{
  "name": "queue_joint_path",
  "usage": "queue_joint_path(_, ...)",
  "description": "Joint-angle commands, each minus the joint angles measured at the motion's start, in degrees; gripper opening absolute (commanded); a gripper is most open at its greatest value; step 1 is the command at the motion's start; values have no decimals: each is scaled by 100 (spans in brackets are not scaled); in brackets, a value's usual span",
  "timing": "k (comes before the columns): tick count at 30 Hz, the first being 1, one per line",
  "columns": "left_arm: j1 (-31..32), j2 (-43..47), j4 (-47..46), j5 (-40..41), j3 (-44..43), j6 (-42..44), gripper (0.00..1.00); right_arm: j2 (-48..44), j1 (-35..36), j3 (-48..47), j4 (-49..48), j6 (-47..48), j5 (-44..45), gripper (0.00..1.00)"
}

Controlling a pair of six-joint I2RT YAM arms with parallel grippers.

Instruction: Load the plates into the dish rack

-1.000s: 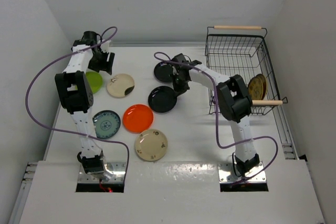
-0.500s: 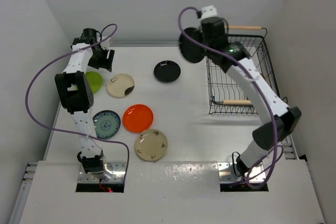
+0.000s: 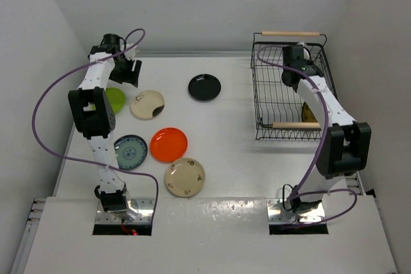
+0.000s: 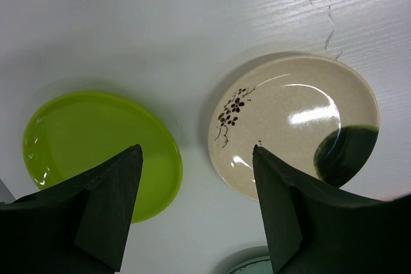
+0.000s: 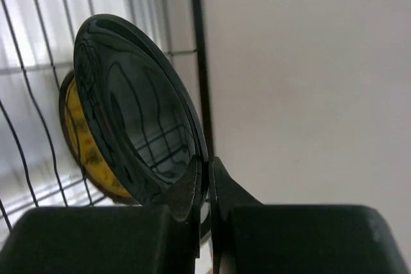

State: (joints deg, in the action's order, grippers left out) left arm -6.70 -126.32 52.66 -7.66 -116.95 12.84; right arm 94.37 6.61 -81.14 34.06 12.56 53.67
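Left arm (image 3: 89,80) reaches far forward, jaws spread wide; right arm (image 3: 319,102) stretches forward, seemingly angled down, jaws pinched tight.

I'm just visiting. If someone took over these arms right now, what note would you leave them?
Left gripper: open, holding nothing, above the lime plate and a cream plate.
Right gripper: shut on a black plate, upright inside the rack.
Done: a gold plate stands in the rack.
Left to do: release it, then load six from the table: lime, cream, second cream, second black, orange, teal.
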Motion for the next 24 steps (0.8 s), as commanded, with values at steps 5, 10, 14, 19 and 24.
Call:
queue_joint_path(5,37,46,-19,-16,-171,8,74,107,-195,475,-198,-578,-401,0)
queue_joint_path(10,37,-6,-19,-122,-171,8,74,249,-213,696,-173,-710,-427,0)
queue_joint_path(14,159,-67,-19,-122,-171,8,74,284,-221,933,-163,-1027,-603,0)
queue_joint_path(19,388,-121,-19,-253,-284,-45,74,450,-213,1075,-164,-1097,-533,0)
queue_joint_path(24,775,-235,-19,-621,-346,-45,79,512,-300,943,65,-1438,-708,6)
